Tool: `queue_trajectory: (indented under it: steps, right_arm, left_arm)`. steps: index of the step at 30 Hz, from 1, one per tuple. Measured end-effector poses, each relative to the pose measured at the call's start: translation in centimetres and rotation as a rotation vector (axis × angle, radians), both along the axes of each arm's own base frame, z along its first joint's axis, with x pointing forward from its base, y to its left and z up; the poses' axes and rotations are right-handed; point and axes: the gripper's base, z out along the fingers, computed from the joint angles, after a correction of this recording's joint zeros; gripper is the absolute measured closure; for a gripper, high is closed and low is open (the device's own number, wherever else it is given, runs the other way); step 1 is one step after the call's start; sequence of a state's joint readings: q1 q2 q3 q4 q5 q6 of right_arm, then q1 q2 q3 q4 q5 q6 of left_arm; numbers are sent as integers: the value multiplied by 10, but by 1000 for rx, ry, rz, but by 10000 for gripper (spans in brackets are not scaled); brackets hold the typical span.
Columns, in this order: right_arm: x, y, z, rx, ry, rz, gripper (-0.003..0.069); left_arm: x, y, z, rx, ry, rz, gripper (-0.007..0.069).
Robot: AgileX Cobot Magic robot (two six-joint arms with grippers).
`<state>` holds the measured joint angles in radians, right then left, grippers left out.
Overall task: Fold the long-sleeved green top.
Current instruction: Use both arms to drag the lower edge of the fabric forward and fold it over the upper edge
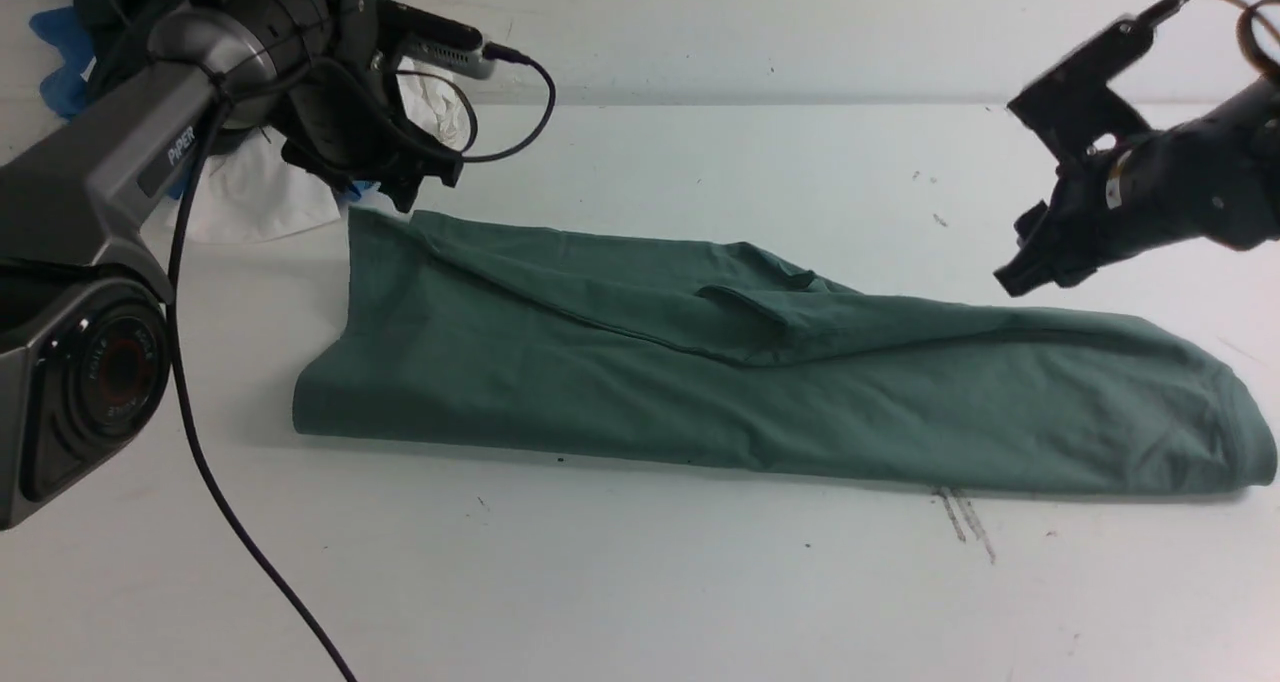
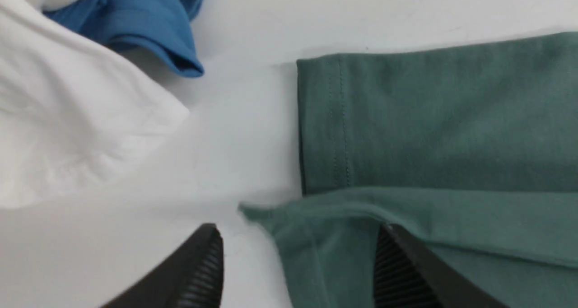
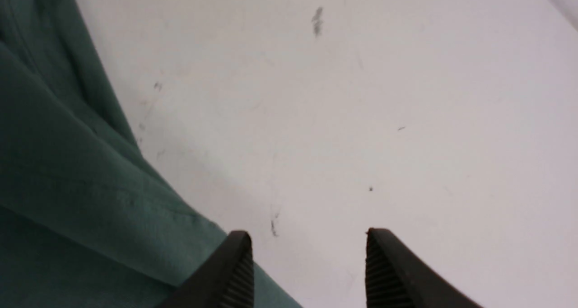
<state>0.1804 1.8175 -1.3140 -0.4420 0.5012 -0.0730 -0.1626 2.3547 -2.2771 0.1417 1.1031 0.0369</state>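
Green long-sleeved top (image 1: 760,382) lies folded lengthwise on table (image 1: 640,582) — both arms' jaws spread wide, holding nothing.

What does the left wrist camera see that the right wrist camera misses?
Only the left wrist view shows a crumpled white cloth and a bright blue cloth near the stitched hem of the sage-green long-sleeved cotton top, with the left pincer open at one corner. Only the right wrist view shows the right pincer, open over the white tabletop, and a dark scuff mark. Both show that green top and the tabletop.
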Motion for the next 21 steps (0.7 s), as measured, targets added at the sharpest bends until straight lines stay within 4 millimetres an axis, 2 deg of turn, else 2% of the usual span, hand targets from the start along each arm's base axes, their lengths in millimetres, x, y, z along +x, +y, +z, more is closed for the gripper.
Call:
queue_trajectory:
  steps: [2, 3, 4, 5, 7, 9, 11, 16, 21]
  right_arm:
    - [-7, 21, 6, 98, 27, -10, 443]
    - [-8, 25, 6, 103, 33, -2, 463]
    - [-13, 41, 2, 149, 82, 18, 544]
    - [-16, 54, -3, 174, 120, 49, 594]
    - [-22, 81, -20, 186, 196, 161, 647]
    - [-25, 97, -34, 171, 238, 246, 663]
    - [-26, 112, -57, 159, 308, 340, 671]
    - [-15, 127, -92, 189, 393, 394, 672]
    - [10, 137, -91, 207, 326, 391, 673]
  left_arm:
    - [-9, -1, 9, -15, 65, -7, 220]
    - [-10, -1, 9, -18, 69, -10, 220]
    - [-12, -4, 8, -46, 99, -33, 242]
    - [-13, -8, 6, -75, 117, -57, 260]
    - [-16, -17, 0, -158, 154, -129, 307]
    - [-20, -26, -7, -231, 188, -187, 355]
    - [-25, -39, -19, -304, 235, -248, 424]
    - [-39, -62, -46, -336, 330, -354, 585]
    - [-48, -73, -59, -328, 382, -383, 631]
